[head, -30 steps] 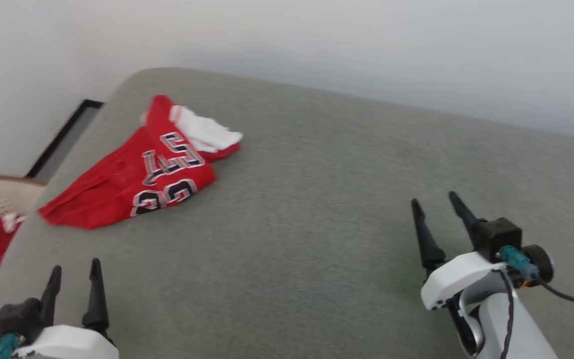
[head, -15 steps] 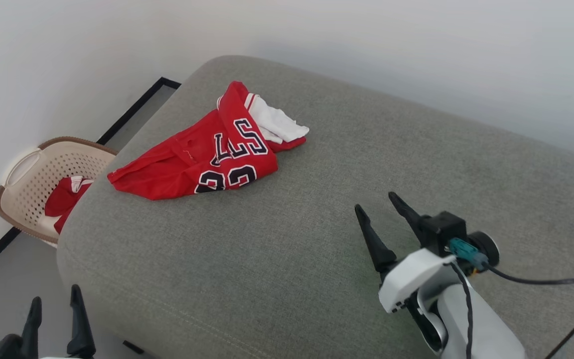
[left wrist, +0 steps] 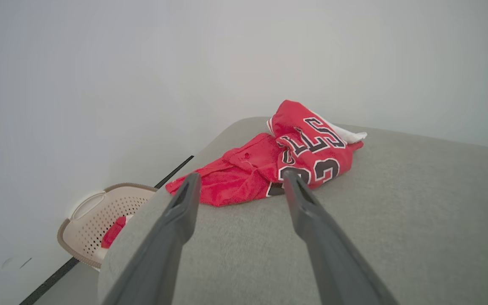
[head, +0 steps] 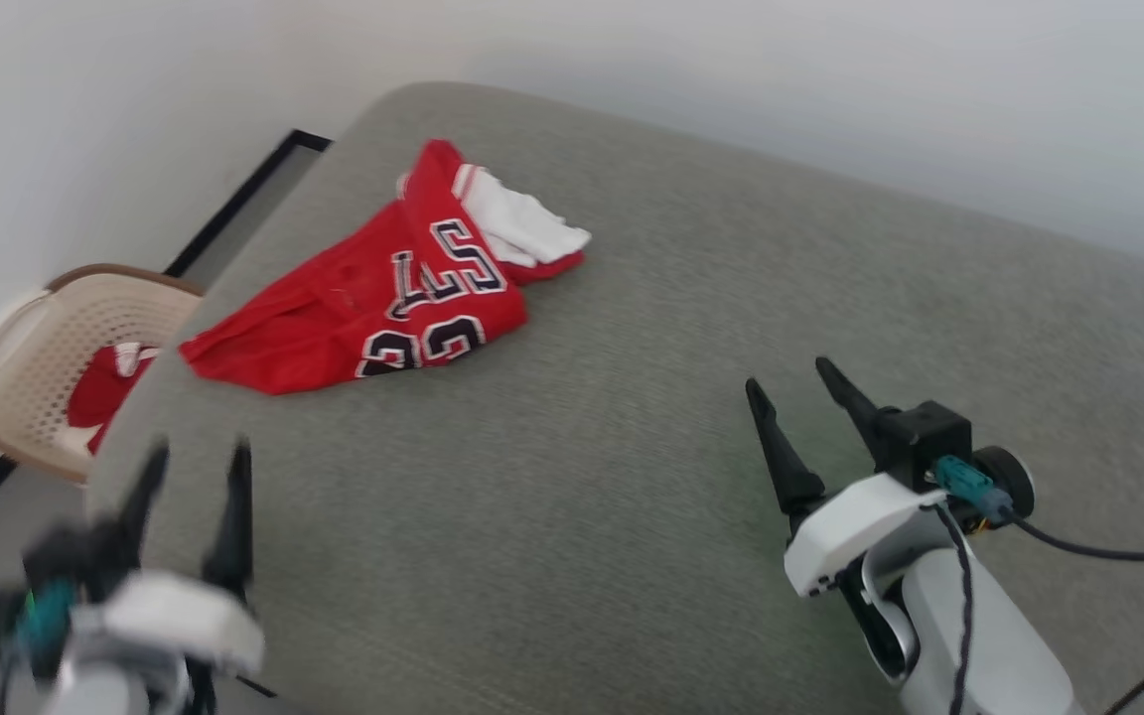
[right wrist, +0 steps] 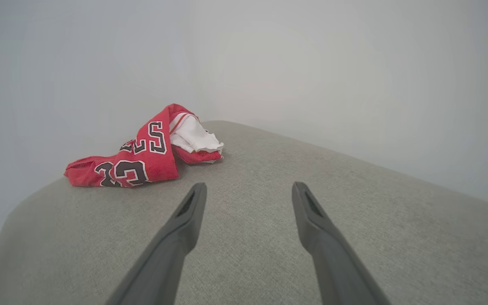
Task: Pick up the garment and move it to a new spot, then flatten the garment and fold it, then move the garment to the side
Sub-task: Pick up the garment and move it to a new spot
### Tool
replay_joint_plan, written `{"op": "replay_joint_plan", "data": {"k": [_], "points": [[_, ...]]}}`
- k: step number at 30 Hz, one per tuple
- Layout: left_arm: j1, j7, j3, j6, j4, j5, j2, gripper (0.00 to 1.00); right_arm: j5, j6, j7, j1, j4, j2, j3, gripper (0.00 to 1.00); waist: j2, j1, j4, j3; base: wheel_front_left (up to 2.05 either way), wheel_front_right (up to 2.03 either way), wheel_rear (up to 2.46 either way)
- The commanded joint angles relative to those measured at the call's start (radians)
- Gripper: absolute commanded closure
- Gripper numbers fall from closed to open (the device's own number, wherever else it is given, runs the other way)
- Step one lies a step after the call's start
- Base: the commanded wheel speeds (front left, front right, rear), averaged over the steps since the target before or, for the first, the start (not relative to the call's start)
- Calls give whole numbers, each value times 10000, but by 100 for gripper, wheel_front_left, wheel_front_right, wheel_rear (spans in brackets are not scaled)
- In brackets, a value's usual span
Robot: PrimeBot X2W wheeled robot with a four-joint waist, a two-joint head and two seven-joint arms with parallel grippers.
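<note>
The garment (head: 383, 298) is a red jersey with black white-outlined letters and numbers and a white sleeve, lying crumpled near the far left corner of the grey cushioned surface (head: 632, 417). It also appears ahead in the left wrist view (left wrist: 286, 156) and at the left in the right wrist view (right wrist: 142, 156). My left gripper (head: 193, 467) hovers open and blurred at the surface's near left edge, well short of the garment. Over the right half of the surface my right gripper (head: 795, 382) stands open and empty, far from the garment.
A beige perforated laundry basket (head: 26, 348) with red cloth inside stands on the floor left of the surface, against a white wall. A black baseboard strip (head: 234, 199) runs along the floor. A black cable (head: 1108, 553) trails from my right wrist.
The head camera has swung, shifting the whole picture. My left gripper has risen from the bottom left corner up to the surface's near left edge. The garment lies as before.
</note>
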State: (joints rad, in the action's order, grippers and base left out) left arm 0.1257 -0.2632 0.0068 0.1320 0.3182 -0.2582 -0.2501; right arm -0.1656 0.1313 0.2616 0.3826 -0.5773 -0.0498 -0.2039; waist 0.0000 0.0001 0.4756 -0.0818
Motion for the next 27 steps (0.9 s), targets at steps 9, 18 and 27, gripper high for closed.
{"op": "replay_joint_plan", "data": {"k": [9,18,27], "points": [[3644,99,-3110,-25,2169,-2808,-2432,0,295,-7,51,628,548,-17,218,0,0,-1,-2178,-1816,0,0,0],[6480,2780,-6213,-25,3287,-7424,-4633,0,322,-8,51,1029,1154,-9,383,0,0,-1,-3521,-2971,0,0,0],[7365,5709,-7581,-25,4537,-9578,-5802,0,16,-7,51,1298,1606,-9,178,0,0,-1,-4291,-3647,0,0,0]]}}
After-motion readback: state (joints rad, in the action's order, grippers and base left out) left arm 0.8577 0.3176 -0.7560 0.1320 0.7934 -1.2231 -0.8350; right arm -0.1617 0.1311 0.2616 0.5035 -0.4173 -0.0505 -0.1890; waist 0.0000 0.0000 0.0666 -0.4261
